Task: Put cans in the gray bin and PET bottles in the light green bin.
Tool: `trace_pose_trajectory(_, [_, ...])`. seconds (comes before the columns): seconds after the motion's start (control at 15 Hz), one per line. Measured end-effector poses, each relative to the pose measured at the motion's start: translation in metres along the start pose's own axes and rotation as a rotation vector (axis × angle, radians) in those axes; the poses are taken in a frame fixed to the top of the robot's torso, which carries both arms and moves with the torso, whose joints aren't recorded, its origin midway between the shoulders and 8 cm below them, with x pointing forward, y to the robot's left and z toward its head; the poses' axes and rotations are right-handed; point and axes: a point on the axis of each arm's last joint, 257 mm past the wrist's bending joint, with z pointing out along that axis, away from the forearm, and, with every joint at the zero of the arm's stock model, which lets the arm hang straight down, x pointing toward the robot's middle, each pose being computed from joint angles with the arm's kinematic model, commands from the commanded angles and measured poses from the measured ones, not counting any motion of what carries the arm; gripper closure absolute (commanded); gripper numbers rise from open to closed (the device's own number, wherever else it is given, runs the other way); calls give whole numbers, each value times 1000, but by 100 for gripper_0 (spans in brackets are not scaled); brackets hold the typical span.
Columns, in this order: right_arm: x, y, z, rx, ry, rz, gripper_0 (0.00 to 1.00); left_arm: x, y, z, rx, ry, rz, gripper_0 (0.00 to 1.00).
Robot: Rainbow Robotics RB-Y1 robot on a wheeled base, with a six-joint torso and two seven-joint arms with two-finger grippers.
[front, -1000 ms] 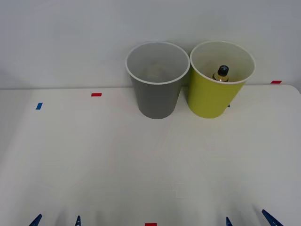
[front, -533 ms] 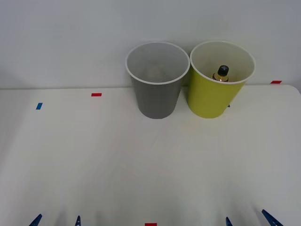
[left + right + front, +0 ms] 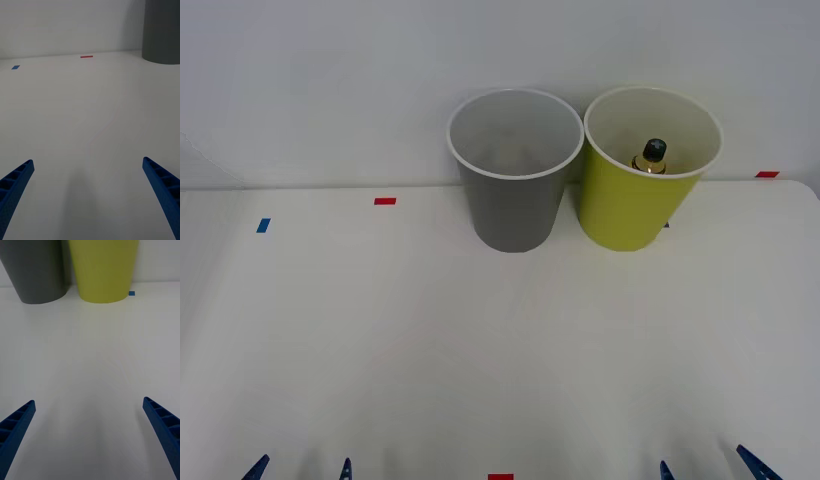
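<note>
You've got the gray bin [image 3: 514,170] and the light green bin [image 3: 646,168] standing upright side by side at the far edge of the desk [image 3: 480,340], a bit right of the middle, rims just about touching. The gray one sits on the left, the green one on the right.

The PET bottle [image 3: 650,156] is inside the light green bin, standing up against the near wall, so you only see its black cap, dark neck and a sliver of yellow below. The inside of the gray bin looks pale and I can't make out anything in it.

Your left gripper [image 3: 301,469] is parked at the near edge of the desk toward the left corner, blue ribbed fingers [image 3: 15,187] spread wide with nothing between them. Your right gripper [image 3: 709,467] is the same deal at the near edge toward the right corner, fingers [image 3: 165,431] spread apart and holding nothing, pointed at the two bins.

Tape marks on the desk: a red one [image 3: 385,201] and a blue one [image 3: 263,225] along the far left side, another red one [image 3: 767,174] by the far right corner, and a red one [image 3: 500,477] at the middle of the near edge.
</note>
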Motion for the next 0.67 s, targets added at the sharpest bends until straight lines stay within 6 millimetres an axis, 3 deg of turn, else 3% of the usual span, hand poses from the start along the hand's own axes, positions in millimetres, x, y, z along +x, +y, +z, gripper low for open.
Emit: trace_pose_trajectory(0.67, [0, 0, 0, 0, 0, 0, 0, 0, 0, 0, 0, 0, 0, 0])
